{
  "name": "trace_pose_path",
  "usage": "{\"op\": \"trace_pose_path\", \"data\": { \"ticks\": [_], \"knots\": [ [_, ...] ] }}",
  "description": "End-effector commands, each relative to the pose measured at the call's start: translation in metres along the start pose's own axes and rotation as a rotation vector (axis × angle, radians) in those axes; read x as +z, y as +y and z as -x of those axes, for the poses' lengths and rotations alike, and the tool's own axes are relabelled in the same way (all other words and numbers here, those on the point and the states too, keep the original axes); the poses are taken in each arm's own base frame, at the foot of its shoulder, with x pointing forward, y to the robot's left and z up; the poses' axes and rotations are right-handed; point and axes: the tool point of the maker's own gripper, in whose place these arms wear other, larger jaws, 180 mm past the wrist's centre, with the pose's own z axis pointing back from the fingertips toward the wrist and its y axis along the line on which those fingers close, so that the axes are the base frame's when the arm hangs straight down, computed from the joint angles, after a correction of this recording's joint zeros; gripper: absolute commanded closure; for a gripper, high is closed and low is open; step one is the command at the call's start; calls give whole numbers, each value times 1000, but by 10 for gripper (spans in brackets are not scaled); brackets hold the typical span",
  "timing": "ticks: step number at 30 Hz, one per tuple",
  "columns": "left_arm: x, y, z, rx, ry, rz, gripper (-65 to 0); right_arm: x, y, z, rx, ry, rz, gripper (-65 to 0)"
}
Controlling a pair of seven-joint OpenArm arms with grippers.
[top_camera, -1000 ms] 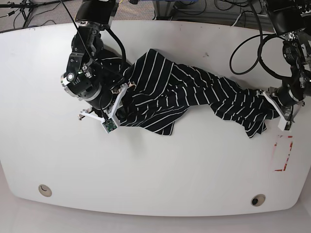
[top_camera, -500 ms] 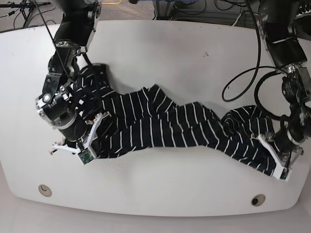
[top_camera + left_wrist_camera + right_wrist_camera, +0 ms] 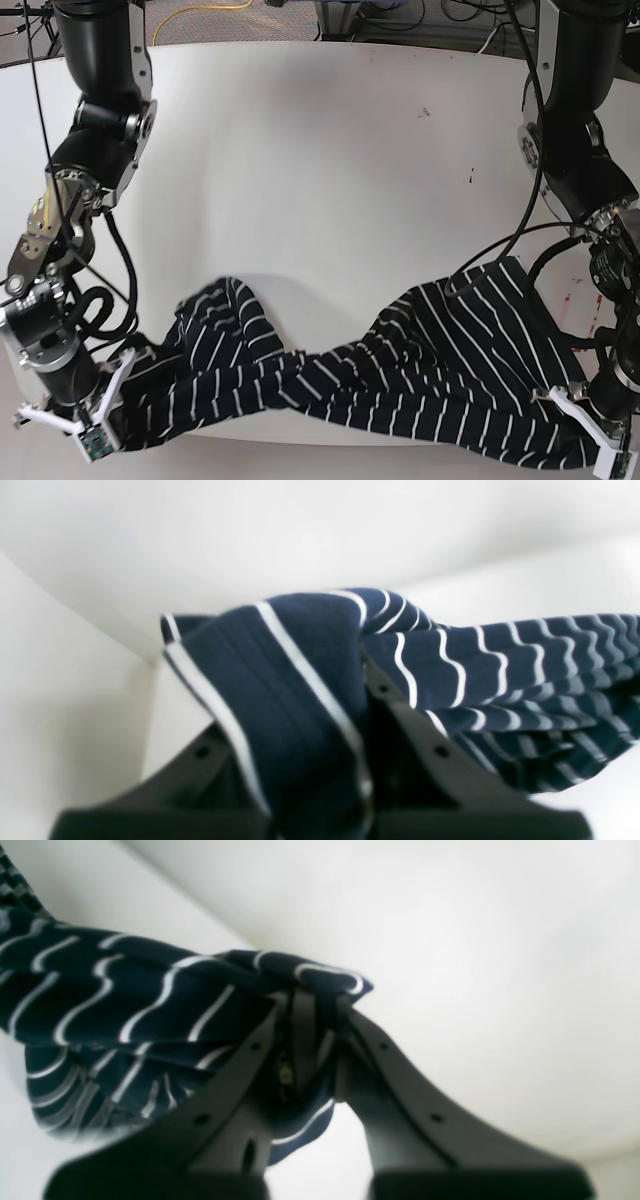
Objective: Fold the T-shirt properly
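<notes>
along the near edge of the white surface (image 3: 330, 150) in the base view, the t-shirt (image 3: 400, 385) lies stretched in a sagging band from near-left corner to near-right corner. fabric is bunched and wrinkled mid-span, dipping toward the near edge at the centre. right gripper (image 3: 100, 415) sits at the near-left corner with the shirt's end running into it; left gripper (image 3: 590, 430) sits at the near-right corner on the other end. the shirt's right part spreads wider, its top edge reaching up toward the left arm's cables. two round holes in the surface are not visible, cloth covers that zone.

left wrist view: left gripper (image 3: 360, 680) is pinching a folded edge of the t-shirt (image 3: 500, 675). dark fingers (image 3: 425, 745) pressed together on the cloth, a thick fold draped over the jaw on the left side of the frame. rest of the shirt trails off to the right, stripes wavy, blurred further out. white surface (image 3: 75, 705) behind.

right wrist view: right gripper (image 3: 310, 1005) is pinching a bunched corner of the t-shirt (image 3: 125, 1000). fingers (image 3: 380, 1065) closed tight with a small tuft of cloth poking out past the tips. shirt hangs away to the left, lower folds blurred. white surface (image 3: 475, 990) behind.
</notes>
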Motion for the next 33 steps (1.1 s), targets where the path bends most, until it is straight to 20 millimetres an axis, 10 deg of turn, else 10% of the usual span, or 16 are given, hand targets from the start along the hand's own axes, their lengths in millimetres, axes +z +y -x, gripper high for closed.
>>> {"op": "trace_pose_path", "data": {
  "ticks": [1,15,23,33],
  "knots": [
    [11,9,-34,-7,-96,-38,0,7,-38,-26,11,-48,80,0],
    [78,53,-136,-37,-338,-248,0,47,-139,-80,18,-106,284,0],
    [66,59,-126,-23,-291,-237,0,55,-139,-67,4,-95,307,0],
    [51,69,-59,48,-162,-244,0,56,-114,-2,-43,7,293,0]
  ]
}}
